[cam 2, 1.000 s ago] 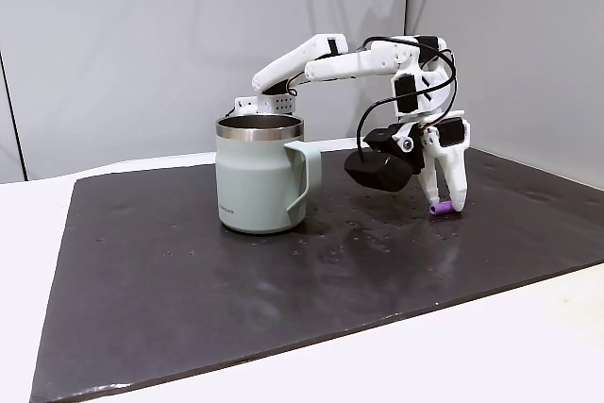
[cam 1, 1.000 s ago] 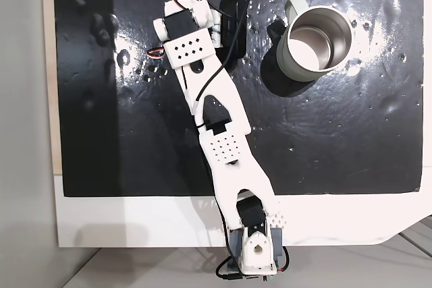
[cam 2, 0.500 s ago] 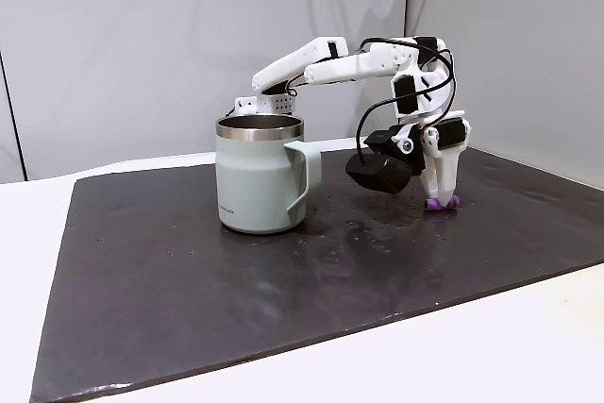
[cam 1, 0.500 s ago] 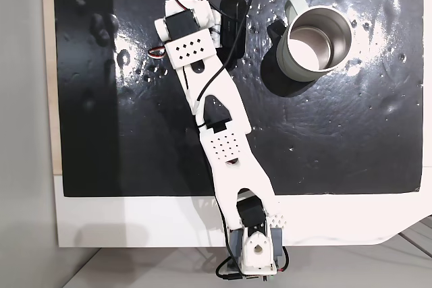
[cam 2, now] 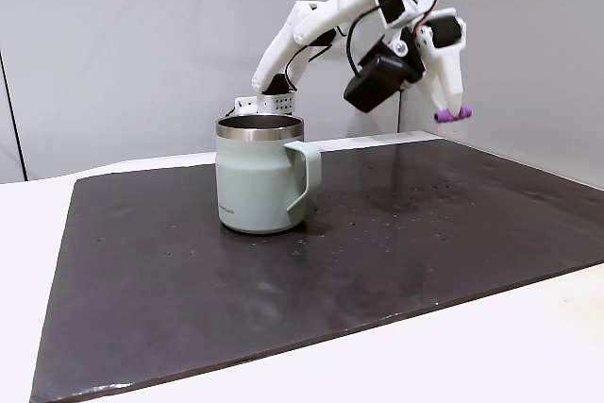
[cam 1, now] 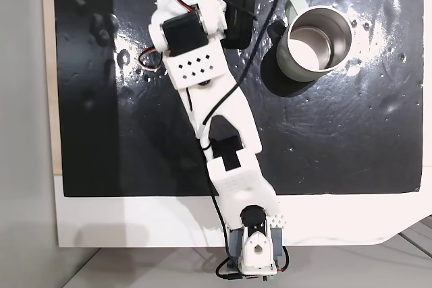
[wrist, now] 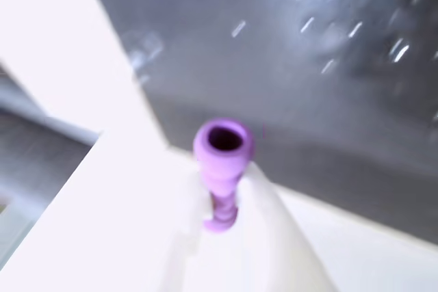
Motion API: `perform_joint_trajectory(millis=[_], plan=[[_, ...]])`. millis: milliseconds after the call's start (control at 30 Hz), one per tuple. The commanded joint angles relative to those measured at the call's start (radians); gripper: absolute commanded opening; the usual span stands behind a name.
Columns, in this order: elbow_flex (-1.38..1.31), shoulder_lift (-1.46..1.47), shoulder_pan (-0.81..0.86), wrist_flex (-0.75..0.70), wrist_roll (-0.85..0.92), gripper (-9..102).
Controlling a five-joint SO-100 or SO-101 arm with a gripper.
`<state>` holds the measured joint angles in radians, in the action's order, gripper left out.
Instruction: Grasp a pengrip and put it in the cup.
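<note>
Side-on fixed view: white arm raised high above a dark mat (cam 2: 377, 261) on a white bench (cam 2: 528, 346), fingers (cam 2: 451, 106) pointing down and closed on the pengrip (cam 2: 453, 115), a tiny light-purple tube held crosswise at the fingertips, well clear of the mat. Pale grey-green cup (cam 2: 261, 175) standing upright on the mat, handle toward the arm, well apart from the pengrip and lower down. Top-down fixed view: cup (cam 1: 316, 43) near the mat's upper right, steel inside bare, arm reaching up the middle beside it. Wrist view: blurred, pengrip (wrist: 222, 152) seen end-on, hollow opening toward the camera, pinched between the white fingers. Probably very light, soft and squashy, ribbed enough not to slip; best gripped across the middle of its length, as here, with gentle pressure. Likely to bounce little when dropped into the cup.
</note>
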<state>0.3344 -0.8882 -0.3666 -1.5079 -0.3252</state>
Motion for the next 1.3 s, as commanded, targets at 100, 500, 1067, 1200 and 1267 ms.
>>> perform_joint_trajectory(millis=[100,500,1067,1200,1267], plan=[[0.067,-0.224,0.051,-0.028,0.037,0],[0.236,-0.457,0.239,-0.175,0.095,0],[0.253,-0.439,0.649,-0.179,0.285,0],[0.236,-0.42,0.652,-0.179,0.29,0],[0.238,-0.422,0.647,-0.179,0.29,4]])
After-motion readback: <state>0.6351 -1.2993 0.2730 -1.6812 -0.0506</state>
